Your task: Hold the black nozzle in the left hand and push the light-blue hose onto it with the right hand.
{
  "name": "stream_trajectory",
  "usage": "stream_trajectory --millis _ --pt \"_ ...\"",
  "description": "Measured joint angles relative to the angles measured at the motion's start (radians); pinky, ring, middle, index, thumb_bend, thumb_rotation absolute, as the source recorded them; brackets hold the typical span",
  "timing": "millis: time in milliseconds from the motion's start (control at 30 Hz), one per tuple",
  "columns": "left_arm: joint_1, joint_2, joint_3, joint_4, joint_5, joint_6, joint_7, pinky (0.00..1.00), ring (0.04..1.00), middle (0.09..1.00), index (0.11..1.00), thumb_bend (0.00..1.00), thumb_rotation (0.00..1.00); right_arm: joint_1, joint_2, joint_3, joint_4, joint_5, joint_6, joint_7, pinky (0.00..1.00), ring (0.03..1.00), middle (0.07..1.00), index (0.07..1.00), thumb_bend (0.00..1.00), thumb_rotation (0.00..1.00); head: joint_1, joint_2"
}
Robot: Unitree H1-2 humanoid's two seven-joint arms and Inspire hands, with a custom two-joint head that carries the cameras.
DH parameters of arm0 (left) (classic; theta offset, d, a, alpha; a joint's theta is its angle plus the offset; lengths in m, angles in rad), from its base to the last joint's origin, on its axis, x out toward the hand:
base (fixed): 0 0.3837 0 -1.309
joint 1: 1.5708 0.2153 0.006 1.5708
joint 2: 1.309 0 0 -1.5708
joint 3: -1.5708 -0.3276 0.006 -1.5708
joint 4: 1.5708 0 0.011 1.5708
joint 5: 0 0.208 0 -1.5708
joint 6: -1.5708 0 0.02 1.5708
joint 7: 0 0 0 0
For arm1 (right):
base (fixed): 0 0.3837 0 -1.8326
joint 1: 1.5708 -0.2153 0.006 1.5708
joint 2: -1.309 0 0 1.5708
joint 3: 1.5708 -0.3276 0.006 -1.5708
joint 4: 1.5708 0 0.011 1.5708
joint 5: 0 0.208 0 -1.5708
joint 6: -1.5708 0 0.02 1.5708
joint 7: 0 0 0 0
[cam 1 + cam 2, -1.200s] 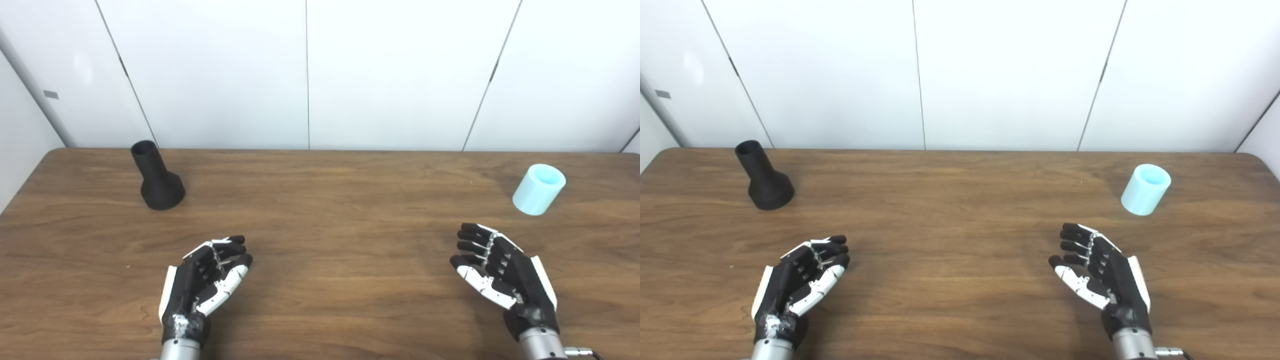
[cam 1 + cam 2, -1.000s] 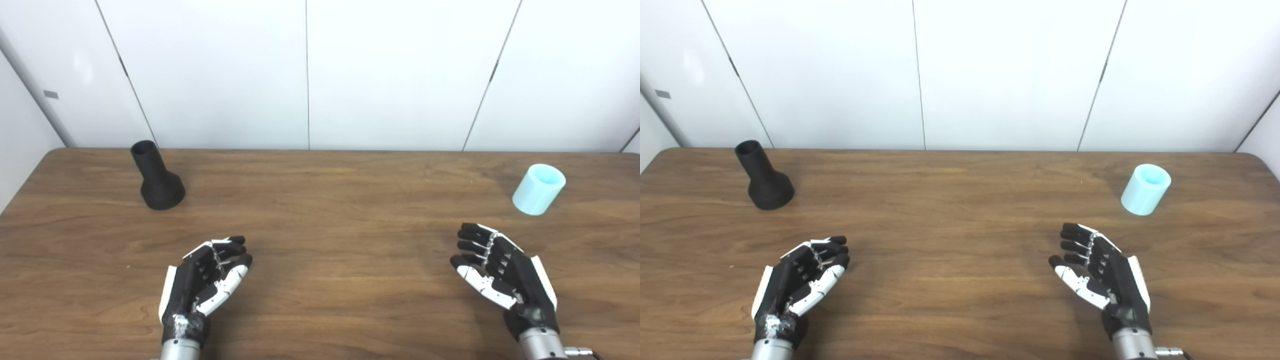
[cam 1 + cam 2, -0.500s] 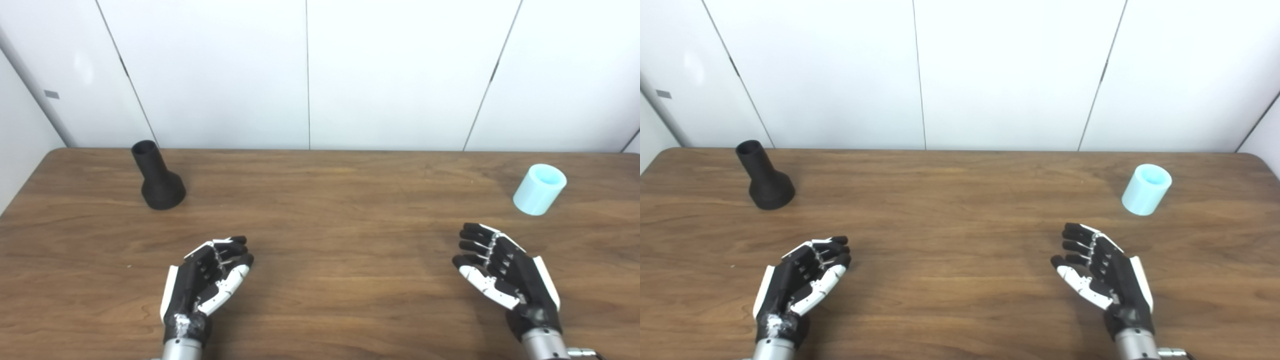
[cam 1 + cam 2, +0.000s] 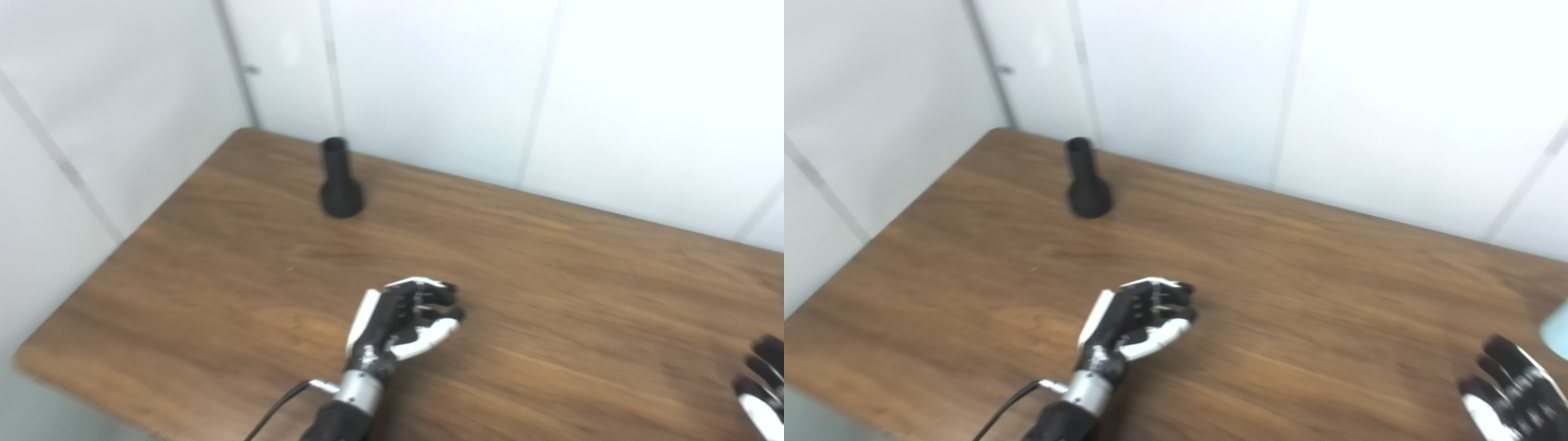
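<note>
Camera has swung left; both hands moved slightly. Black nozzle [image 4: 340, 184] stands upright upper centre near the counter's [image 4: 551, 257] far edge. Left hand [image 4: 401, 321] partly closed, empty, mid-counter; right hand [image 4: 1513, 392] spread at lower right, light-blue hose [image 4: 1557, 324] cut by the right edge.

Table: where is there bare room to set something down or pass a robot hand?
The table is bare between the black nozzle and left robot hand, and between that hand and the right robot hand. Nowhere is crowded; the light-blue hose sits at the right edge.
</note>
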Motion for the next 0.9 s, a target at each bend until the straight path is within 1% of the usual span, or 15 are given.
stream_trajectory --millis 33,67,100,200,333,400,533,633,700,833,900 --pt "-0.001 -0.002 -0.005 0.003 0.006 -0.001 0.003 0.61 0.69 0.703 0.498 0.48 0.08 -0.001 -0.006 -0.001 0.011 -0.003 -0.016 0.001 0.56 0.671 0.694 0.648 0.28 0.36 0.011 0.0" --pt "-0.002 -0.004 -0.009 0.009 0.012 -0.006 0.005 0.61 0.69 0.702 0.498 0.48 0.08 -0.003 -0.013 -0.003 0.025 0.0 -0.027 0.004 0.54 0.655 0.679 0.635 0.31 0.39 0.011 0.0" --pt "-0.005 -0.009 -0.013 0.022 0.017 -0.012 0.009 0.6 0.689 0.7 0.498 0.48 0.08 -0.006 -0.019 -0.009 0.039 0.008 -0.029 0.008 0.52 0.643 0.669 0.625 0.33 0.4 0.026 -0.003" --pt "-0.007 -0.028 -0.026 0.031 0.039 -0.011 0.023 0.59 0.689 0.701 0.498 0.48 0.08 -0.012 -0.021 -0.026 0.056 0.035 -0.029 0.013 0.49 0.617 0.643 0.595 0.35 0.4 0.031 -0.005" --pt "-0.009 -0.042 -0.032 0.031 0.043 -0.012 0.023 0.58 0.685 0.701 0.498 0.48 0.08 -0.016 -0.021 -0.029 0.065 0.049 -0.029 0.021 0.46 0.6 0.626 0.574 0.38 0.41 0.026 -0.008" --pt "-0.009 -0.042 -0.031 0.031 0.043 -0.012 0.023 0.58 0.688 0.699 0.498 0.48 0.08 -0.016 -0.021 -0.029 0.066 0.05 -0.03 0.024 0.44 0.578 0.609 0.56 0.43 0.44 0.026 -0.008" --pt "-0.01 -0.042 -0.028 0.044 0.043 -0.041 0.024 0.59 0.684 0.696 0.498 0.48 0.08 -0.016 -0.02 -0.029 0.067 0.049 -0.033 0.026 0.42 0.554 0.589 0.543 0.5 0.46 0.02 -0.008" --pt "-0.011 -0.042 -0.024 0.057 0.043 -0.046 0.024 0.59 0.688 0.699 0.498 0.48 0.08 -0.017 -0.019 -0.029 0.067 0.048 -0.033 0.024 0.4 0.536 0.575 0.529 0.56 0.48 0.019 -0.008" --pt "-0.011 -0.042 -0.023 0.058 0.043 -0.046 0.025 0.6 0.691 0.701 0.498 0.48 0.08 -0.017 -0.019 -0.029 0.068 0.048 -0.034 0.024 0.4 0.532 0.572 0.526 0.6 0.49 0.031 -0.011" --pt "-0.011 -0.042 -0.02 0.059 0.043 -0.046 0.027 0.6 0.688 0.699 0.498 0.48 0.08 -0.017 -0.02 -0.029 0.068 0.048 -0.04 0.026 0.4 0.531 0.571 0.524 0.66 0.51 0.031 -0.011" --pt "-0.012 -0.042 -0.02 0.06 0.043 -0.049 0.027 0.58 0.674 0.693 0.498 0.48 0.08 -0.017 -0.02 -0.029 0.068 0.049 -0.04 0.028 0.4 0.538 0.576 0.526 0.68 0.52 0.031 -0.011"
